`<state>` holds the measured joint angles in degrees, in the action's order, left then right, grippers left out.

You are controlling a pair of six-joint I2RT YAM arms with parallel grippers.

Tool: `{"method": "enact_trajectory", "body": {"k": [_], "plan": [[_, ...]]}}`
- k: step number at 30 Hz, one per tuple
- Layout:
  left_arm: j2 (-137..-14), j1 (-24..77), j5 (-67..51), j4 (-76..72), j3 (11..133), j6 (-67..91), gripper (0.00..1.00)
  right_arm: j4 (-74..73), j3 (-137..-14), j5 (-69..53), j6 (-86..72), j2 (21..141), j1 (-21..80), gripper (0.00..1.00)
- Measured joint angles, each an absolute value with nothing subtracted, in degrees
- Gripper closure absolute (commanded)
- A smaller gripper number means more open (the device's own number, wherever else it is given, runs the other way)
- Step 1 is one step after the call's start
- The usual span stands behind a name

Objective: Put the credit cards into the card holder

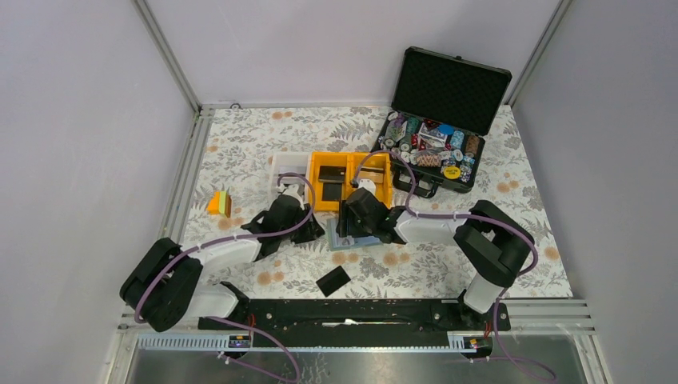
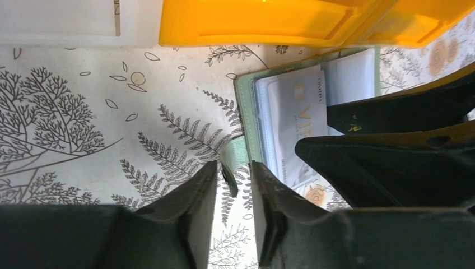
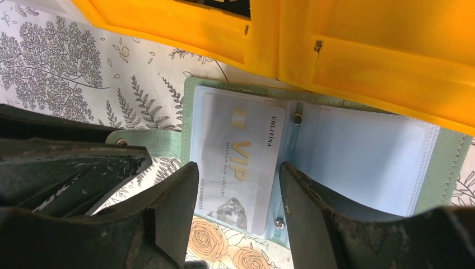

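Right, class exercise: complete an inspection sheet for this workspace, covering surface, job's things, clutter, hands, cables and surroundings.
Surface: floral tablecloth, lying flat.
Job's things: card holder open; silvery VIP card on one page, fully pocketed or not unclear; one black card loose on the cloth; black cards in the yellow bin.
Clutter: white bin, open chip case, orange-green block.
Hands: left hand closing astride the holder's strap; right hand open above the VIP card.
Cables: purple cables follow both arms.
Surroundings: grey walls, metal frame.

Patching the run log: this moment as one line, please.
card holder open beside yellow bin | silvery card pocketed | left claw closing astride strap | right claw open over that card | black card loose on table
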<state>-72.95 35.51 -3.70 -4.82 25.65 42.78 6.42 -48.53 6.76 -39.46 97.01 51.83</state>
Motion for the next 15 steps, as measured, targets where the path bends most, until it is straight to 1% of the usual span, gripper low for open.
{"method": "enact_trajectory", "body": {"k": [2,3,6,12,15], "plan": [[-73.97,35.48,-3.86,-5.52,25.65,42.89,0.93,5.80,-49.45,6.70,-39.22,97.62,51.88,0.37],[-74.39,35.48,-3.88,-5.87,25.65,43.07,0.99,5.54,-49.87,6.66,-39.09,97.89,51.92,0.37],[-75.09,35.48,-4.05,-6.66,25.63,43.18,1.00,4.51,-50.98,7.09,-38.61,98.56,52.36,0.37],[-75.18,35.33,-4.47,-8.78,24.71,43.11,1.00,1.69,-53.25,9.98,-37.52,99.66,54.46,0.41],[-75.18,35.27,-4.75,-9.61,24.69,43.13,1.00,0.69,-54.13,10.76,-37.34,100.16,55.57,0.42]]}}
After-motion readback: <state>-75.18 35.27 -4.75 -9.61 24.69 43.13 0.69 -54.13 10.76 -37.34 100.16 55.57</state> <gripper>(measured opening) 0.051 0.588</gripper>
